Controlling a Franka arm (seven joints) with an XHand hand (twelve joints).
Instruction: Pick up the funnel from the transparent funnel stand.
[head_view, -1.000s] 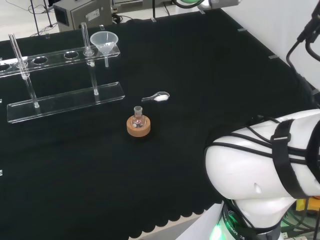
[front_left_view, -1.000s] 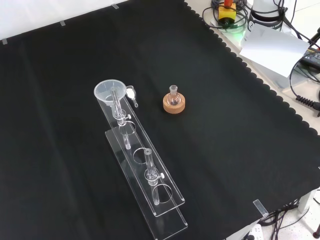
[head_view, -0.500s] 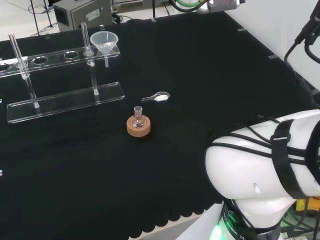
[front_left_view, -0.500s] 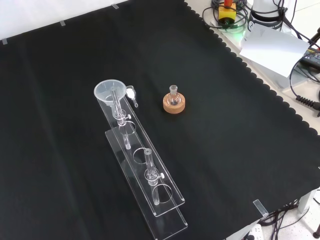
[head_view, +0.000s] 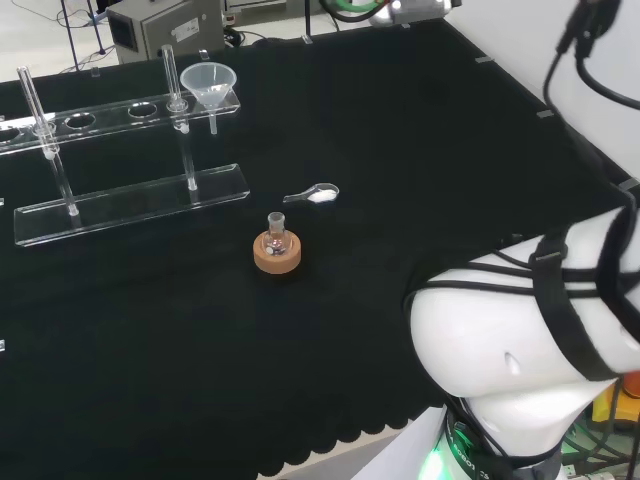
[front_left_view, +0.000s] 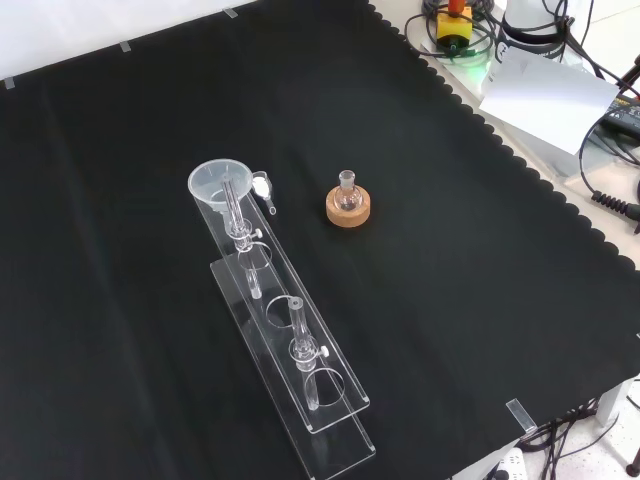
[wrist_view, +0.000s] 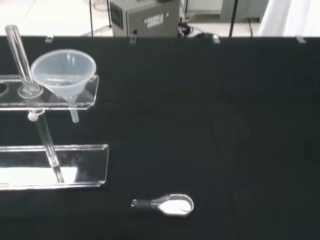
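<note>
A clear plastic funnel (head_view: 209, 82) sits upright in the end hole of the transparent funnel stand (head_view: 130, 205), at the stand's right end in the head view. From the front, the funnel (front_left_view: 218, 183) is at the far end of the stand (front_left_view: 300, 400), its stem hanging through the upper shelf. The wrist view looks at the funnel (wrist_view: 63, 72) and the stand's base plate (wrist_view: 50, 170) from some way off. Nothing touches the funnel.
A small flask on a cork ring (head_view: 277, 248) (front_left_view: 348, 205) stands near the stand. A clear spoon with white powder (head_view: 314, 195) (front_left_view: 262, 188) (wrist_view: 167, 205) lies close to the funnel end. A grey box (head_view: 160, 28) stands behind the cloth. The arm's white links (head_view: 520, 330) rise at the head view's right.
In the head view the arm's white links and cables at the right have shifted, and the part at the top edge has moved left. The ware on the cloth has not moved.
</note>
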